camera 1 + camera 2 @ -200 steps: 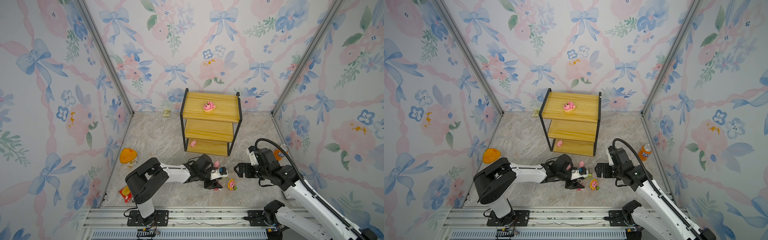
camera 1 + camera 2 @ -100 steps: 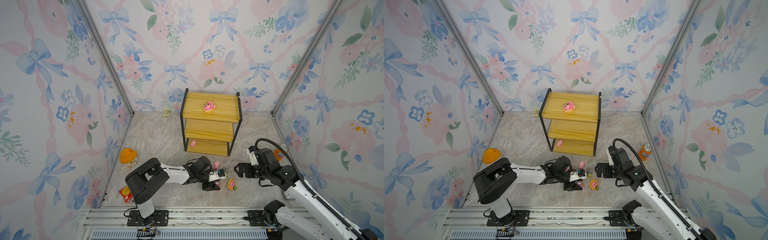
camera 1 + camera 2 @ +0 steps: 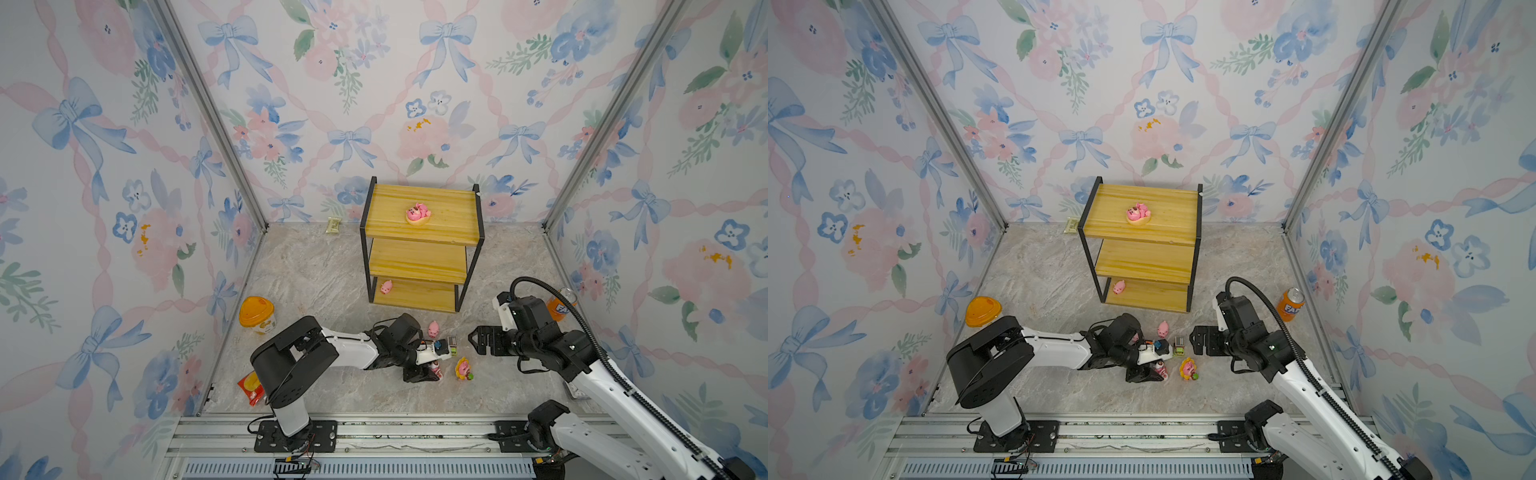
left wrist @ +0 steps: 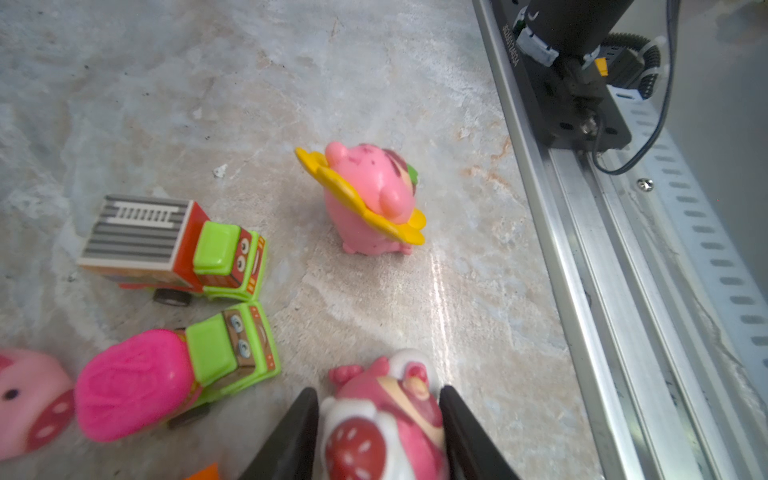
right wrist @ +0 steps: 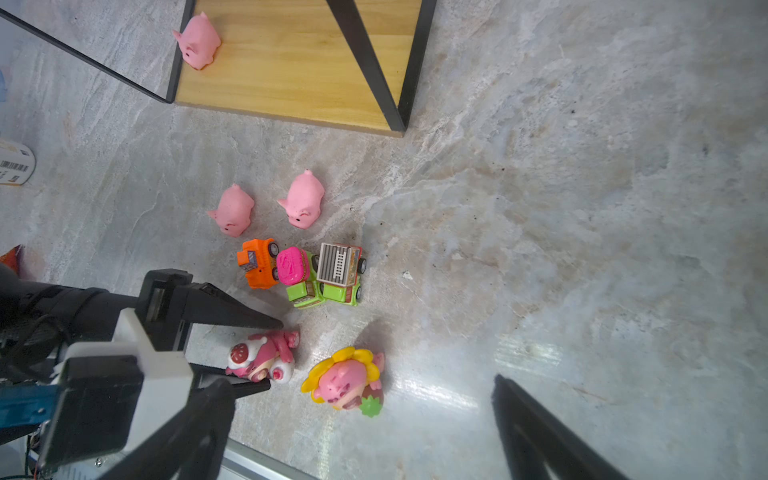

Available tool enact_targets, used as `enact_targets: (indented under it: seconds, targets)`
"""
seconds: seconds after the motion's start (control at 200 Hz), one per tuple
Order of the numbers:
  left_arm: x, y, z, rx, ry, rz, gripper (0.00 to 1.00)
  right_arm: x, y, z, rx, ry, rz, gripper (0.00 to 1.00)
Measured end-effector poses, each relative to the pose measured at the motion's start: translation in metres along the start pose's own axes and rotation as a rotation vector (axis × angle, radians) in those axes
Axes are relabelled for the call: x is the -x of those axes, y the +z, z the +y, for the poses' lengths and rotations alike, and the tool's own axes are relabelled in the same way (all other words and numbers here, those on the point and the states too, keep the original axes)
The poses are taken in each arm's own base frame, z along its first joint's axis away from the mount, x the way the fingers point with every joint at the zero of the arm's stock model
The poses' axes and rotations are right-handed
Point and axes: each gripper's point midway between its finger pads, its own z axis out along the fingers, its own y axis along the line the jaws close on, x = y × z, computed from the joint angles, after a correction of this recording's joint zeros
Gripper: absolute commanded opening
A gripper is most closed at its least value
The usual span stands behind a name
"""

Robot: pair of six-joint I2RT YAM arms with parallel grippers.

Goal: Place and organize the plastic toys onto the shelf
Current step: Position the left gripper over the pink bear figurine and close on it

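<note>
Grips with the left hand (image 4: 378,390) a dark pink bear figurine in a white strawberry hood (image 4: 382,419), jaws pressed to both flanks, down at the grey marbled worktop (image 3: 311,270). Holds the right hand (image 3: 471,340) wide open and empty, near the toy cluster: sunflower-collared pink bear (image 3: 462,369), orange mini car (image 5: 257,264), pink-and-green mini car (image 5: 297,274), grey-roofed green mini car (image 5: 340,270), two pale pink pigs (image 5: 232,210). Up on the yellow three-tier shelf (image 3: 419,262): pink bear in a yellow dish (image 3: 417,214), top board; third pig (image 3: 386,286), bottom board.

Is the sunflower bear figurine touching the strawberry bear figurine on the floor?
Apart. The left wrist view shows bare floor between the sunflower bear figurine and the strawberry bear figurine.
</note>
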Motion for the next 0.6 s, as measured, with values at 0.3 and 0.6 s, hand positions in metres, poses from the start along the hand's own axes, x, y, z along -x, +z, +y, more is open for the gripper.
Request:
enact_targets:
  seconds: [0.3, 0.6]
  targets:
    - [0.000, 0.000, 0.002, 0.016, -0.020, 0.004, 0.35, -0.004, 0.000, -0.003, -0.012, -0.001, 0.018, 1.00]
    - [0.005, 0.000, 0.015, 0.154, -0.088, 0.010, 0.30, -0.007, 0.005, -0.004, -0.015, -0.010, 0.049, 0.99]
